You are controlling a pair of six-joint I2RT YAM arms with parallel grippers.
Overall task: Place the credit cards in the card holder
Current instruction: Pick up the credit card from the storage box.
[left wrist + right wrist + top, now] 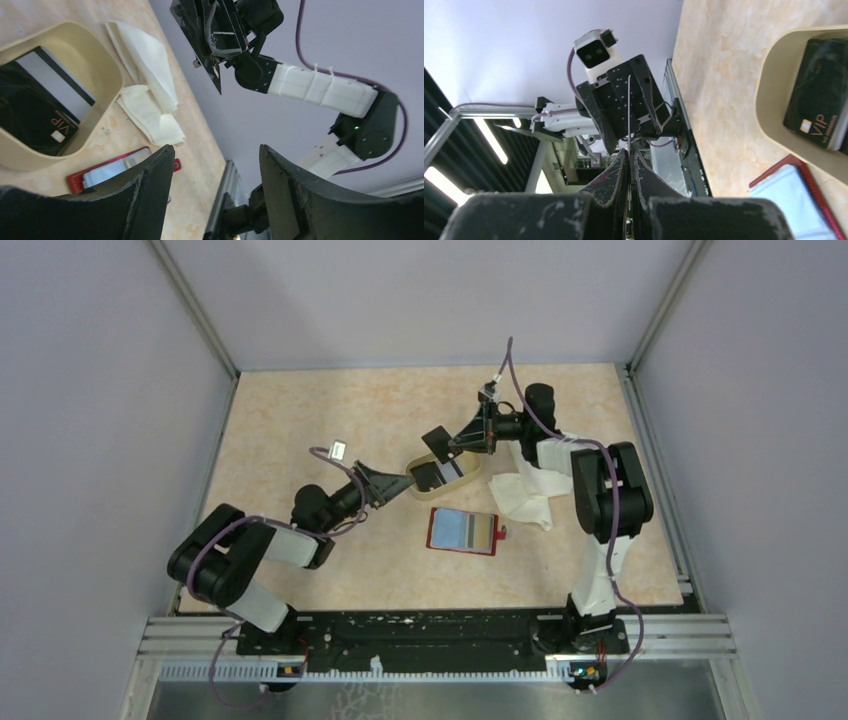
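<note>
Right claw [629, 155]: clamped on a black card [437, 437] by its edge, near the tray [470, 476].
Left claw [216, 160]: spread, empty.
Risk: the thin pinch may let the card twist, missing the card holder [463, 530].

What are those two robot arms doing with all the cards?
The right gripper is pinching one black card up in the air by the tan tray. The left gripper is open beside the tray, holding nothing. More cards lie in the tray, and the red card holder lies open on the table nearby.
</note>
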